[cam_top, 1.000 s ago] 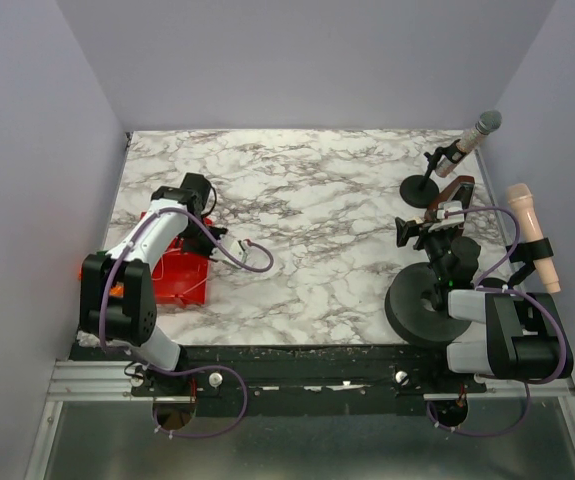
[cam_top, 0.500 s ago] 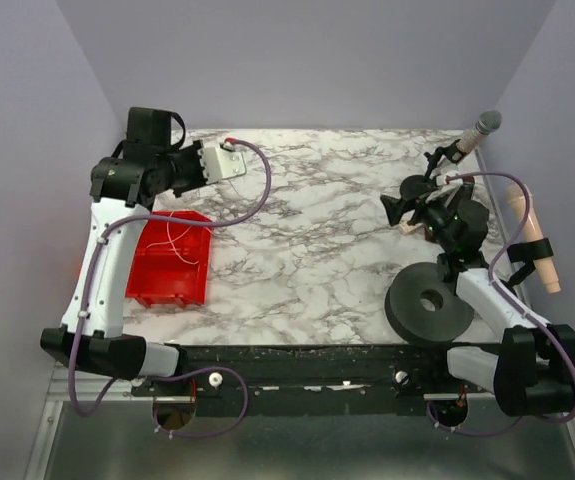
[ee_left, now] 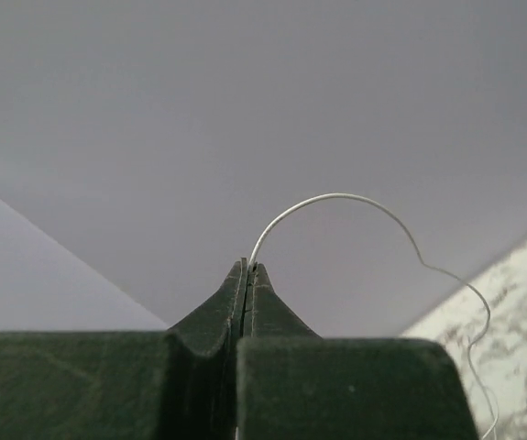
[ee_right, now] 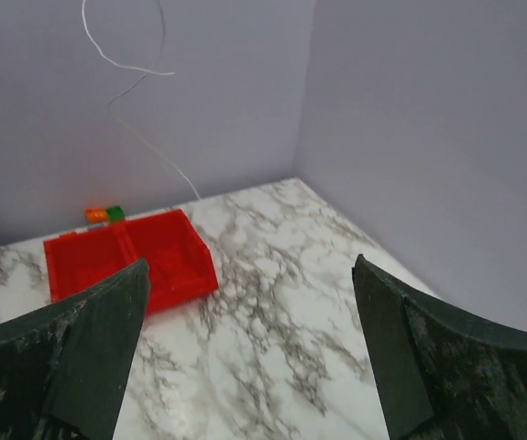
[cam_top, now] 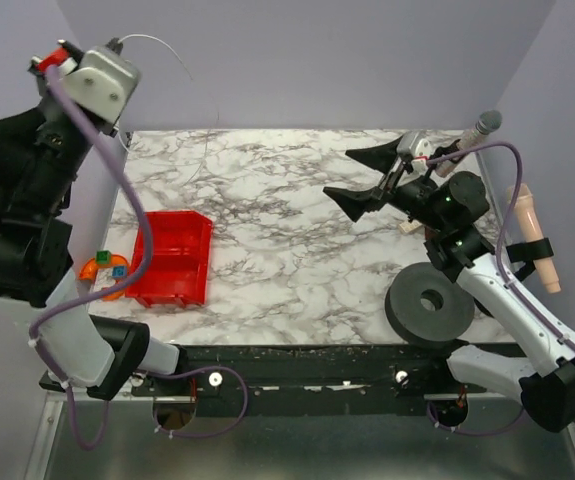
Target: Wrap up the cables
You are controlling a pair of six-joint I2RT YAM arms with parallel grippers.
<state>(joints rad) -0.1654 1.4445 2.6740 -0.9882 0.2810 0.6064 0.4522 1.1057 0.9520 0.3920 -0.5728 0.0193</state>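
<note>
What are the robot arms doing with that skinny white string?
The left gripper is pinched shut on a thin white cable, holding it high in the air so it dangles down. The right gripper is open and empty, hovering over the table, pointing towards the red bin.

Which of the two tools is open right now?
The right tool, jaws spread wide above the table; the left tool is shut on the thin wire.
</note>
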